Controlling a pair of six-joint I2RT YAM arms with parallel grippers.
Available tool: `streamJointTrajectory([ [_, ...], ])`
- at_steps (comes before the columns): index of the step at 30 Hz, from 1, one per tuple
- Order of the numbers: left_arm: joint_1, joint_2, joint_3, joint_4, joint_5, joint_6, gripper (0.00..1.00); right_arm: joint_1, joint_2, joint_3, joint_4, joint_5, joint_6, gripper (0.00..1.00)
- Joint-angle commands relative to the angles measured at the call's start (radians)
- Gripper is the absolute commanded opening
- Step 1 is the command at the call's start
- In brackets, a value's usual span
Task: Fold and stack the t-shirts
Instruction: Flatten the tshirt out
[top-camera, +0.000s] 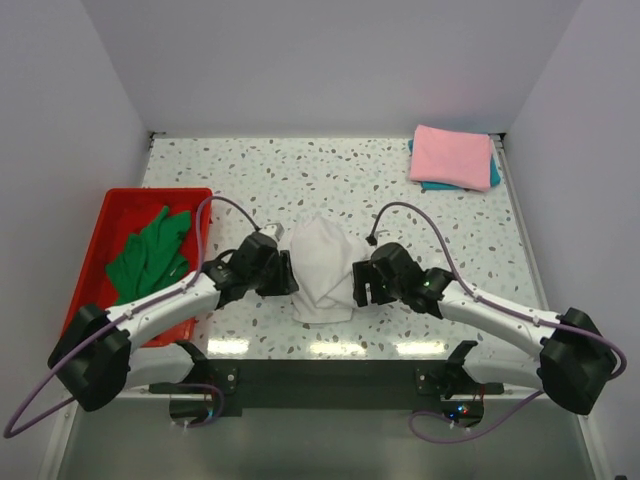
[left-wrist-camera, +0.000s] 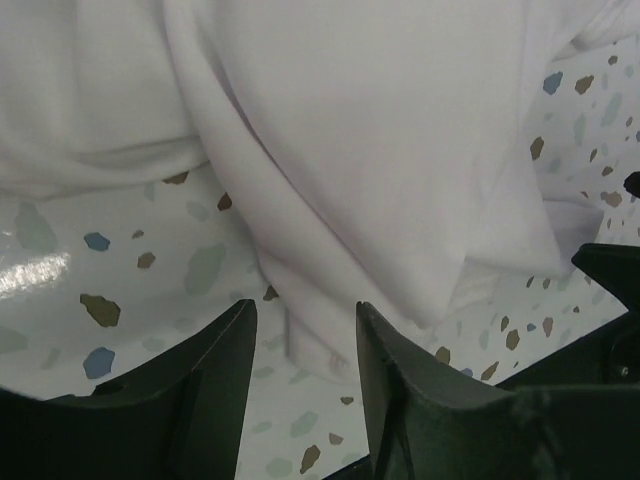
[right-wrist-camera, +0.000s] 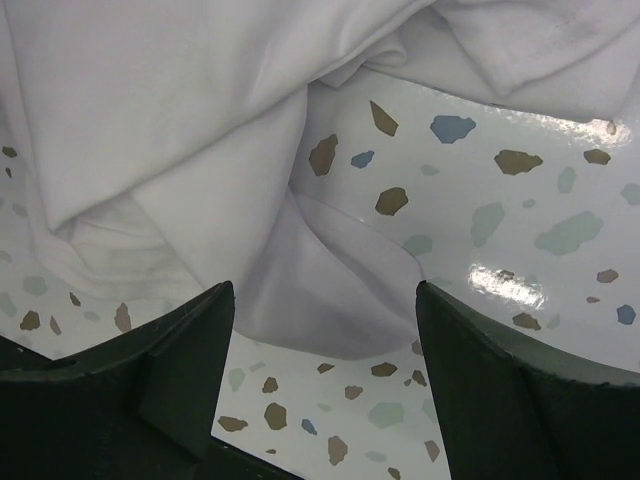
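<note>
We log a speckled terrazzo table (top-camera: 300, 170), glossy along its near edge. A white t-shirt (top-camera: 322, 268) lies crumpled on it at near centre. A red tray (top-camera: 112, 205) sits at the left edge. At the far right corner a teal t-shirt (top-camera: 494, 172), probably folded though mostly covered, carries a folded pink t-shirt (top-camera: 452, 155).

White t-shirt (left-wrist-camera: 380, 150) (rumpled) lies on speckled table (left-wrist-camera: 120, 280), before the parted hand (left-wrist-camera: 303, 312).

White t-shirt (top-camera: 322, 268): soft matt cloth. Table (top-camera: 300, 170): glossy speckled stone-look. Tray (top-camera: 125, 212): smooth red plastic. Left gripper fingers (left-wrist-camera: 212, 390): matt dark plastic.
</note>
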Motion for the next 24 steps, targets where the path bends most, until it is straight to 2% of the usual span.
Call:
streamJointTrajectory([
  [1, -0.040, -0.086, -0.050, 0.002, 0.023, -0.046, 0.50, 0.043, -0.023, -0.014, 0.057, 0.062, -0.007, 0.76],
  [6, -0.079, -0.130, -0.142, 0.073, 0.061, -0.041, 0.60, 0.065, -0.017, -0.026, 0.063, 0.076, -0.064, 0.77],
  [16, -0.131, 0.002, -0.149, 0.158, 0.026, -0.044, 0.56, 0.083, 0.006, -0.046, 0.088, 0.039, -0.101, 0.77],
  [22, -0.141, 0.061, -0.145, 0.193, 0.011, -0.041, 0.55, 0.093, -0.089, -0.072, 0.077, 0.033, -0.093, 0.77],
  [24, -0.143, 0.076, -0.142, 0.190, 0.005, -0.043, 0.52, 0.091, -0.117, -0.085, 0.063, 0.044, -0.096, 0.77],
])
